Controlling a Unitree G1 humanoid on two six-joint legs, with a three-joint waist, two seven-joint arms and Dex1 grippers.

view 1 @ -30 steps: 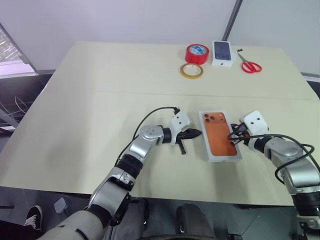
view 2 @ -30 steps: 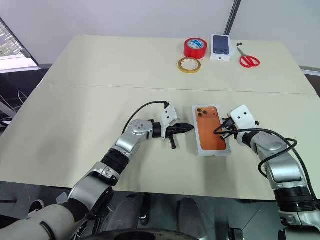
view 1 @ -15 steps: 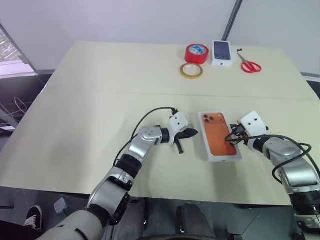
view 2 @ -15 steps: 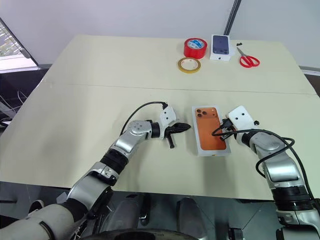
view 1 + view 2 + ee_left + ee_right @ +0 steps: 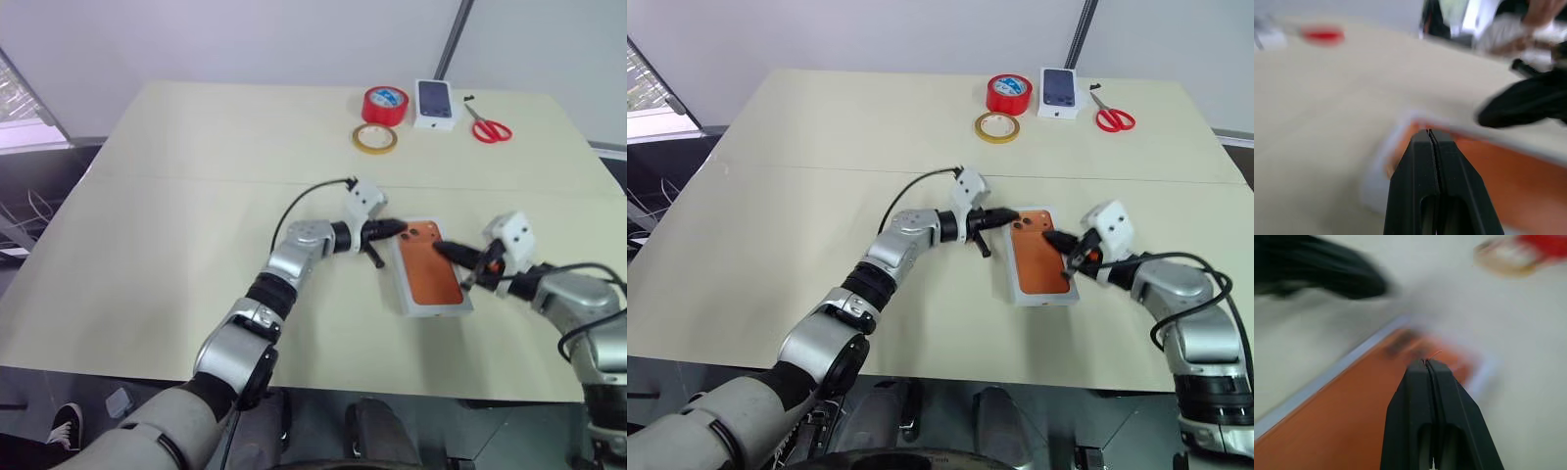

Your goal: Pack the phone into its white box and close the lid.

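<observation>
The orange phone back is printed on the lid of the closed white box on the near right part of the table, its camera cluster at the far end. My left gripper is shut and empty, with its tip at the box's far left corner. My right gripper is also shut and empty, pointing left with its tip over the box's far right part. The two tips are close together but apart. In the left wrist view the shut fingers point at the orange print. The lid is on the box.
At the table's far edge stand a red tape roll, a yellowish tape ring, a small white box printed with a dark phone and red scissors. A seam crosses the table.
Both shut grippers have closed in on the box. The left one rose and moved right to its far left corner. The right one swung left so that its tip is over the box.
</observation>
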